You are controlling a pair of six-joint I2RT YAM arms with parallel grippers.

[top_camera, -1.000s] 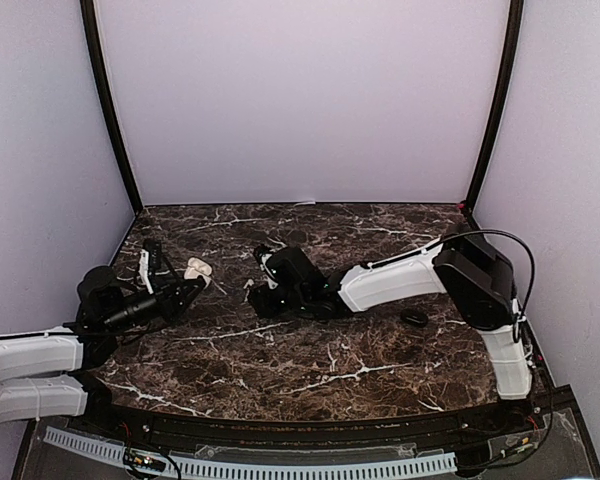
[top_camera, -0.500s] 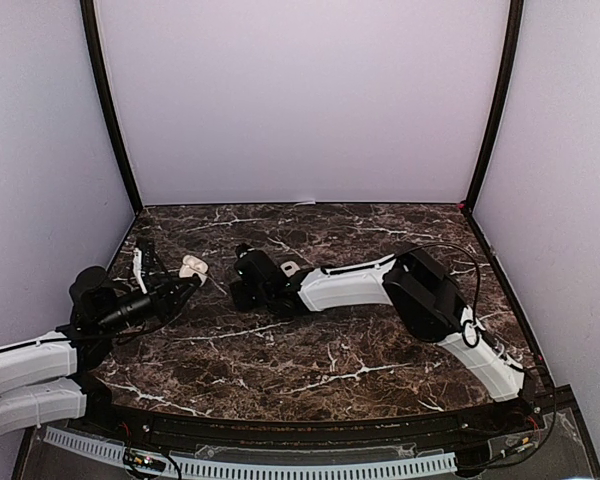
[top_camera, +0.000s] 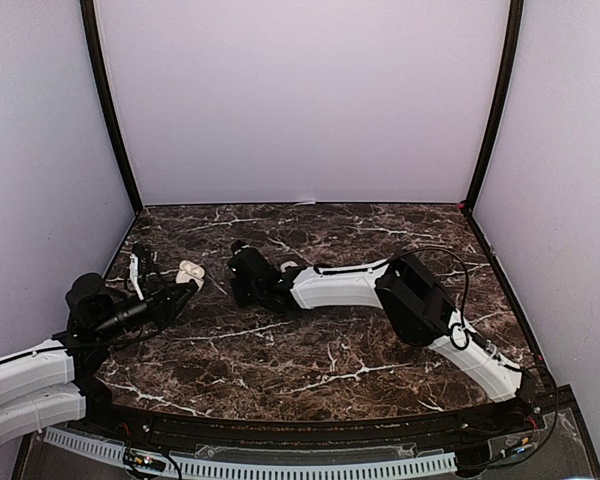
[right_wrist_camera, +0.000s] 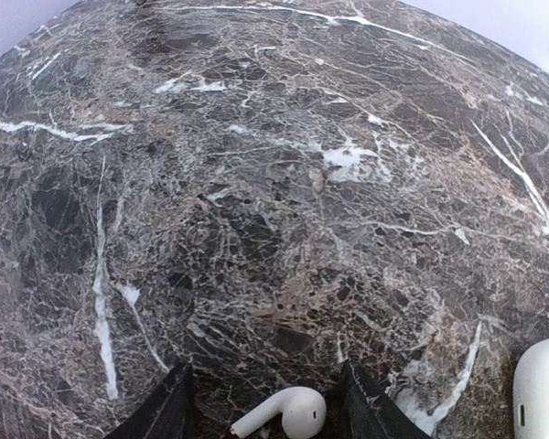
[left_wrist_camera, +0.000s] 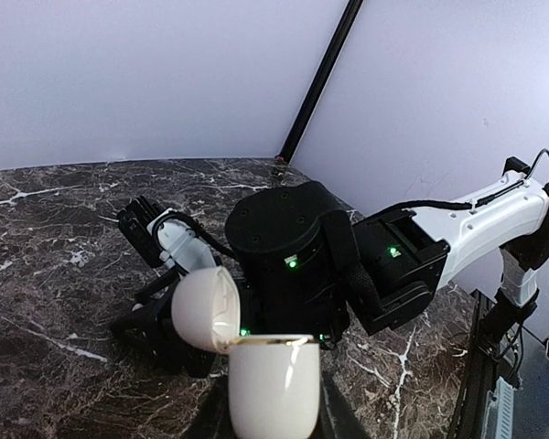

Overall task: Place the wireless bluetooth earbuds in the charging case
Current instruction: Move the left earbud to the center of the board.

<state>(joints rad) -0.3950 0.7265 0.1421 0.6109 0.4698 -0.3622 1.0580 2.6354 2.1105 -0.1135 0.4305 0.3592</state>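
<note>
Clamps the open white case (left_wrist_camera: 274,384) in the left gripper (top_camera: 180,288), lid (left_wrist_camera: 204,306) back, mouth offered rightward, likely for an easy drop-in. Straddles a white earbud (right_wrist_camera: 293,412) lying left of centre with the right gripper (right_wrist_camera: 267,407), jaws apart, not yet pinching. Dark veined marble tabletop (right_wrist_camera: 256,183); plain lilac walls (top_camera: 300,100).

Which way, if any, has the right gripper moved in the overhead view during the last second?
Yes. The right gripper has travelled leftward over the table, away from the right corner post and towards the left wall.
</note>
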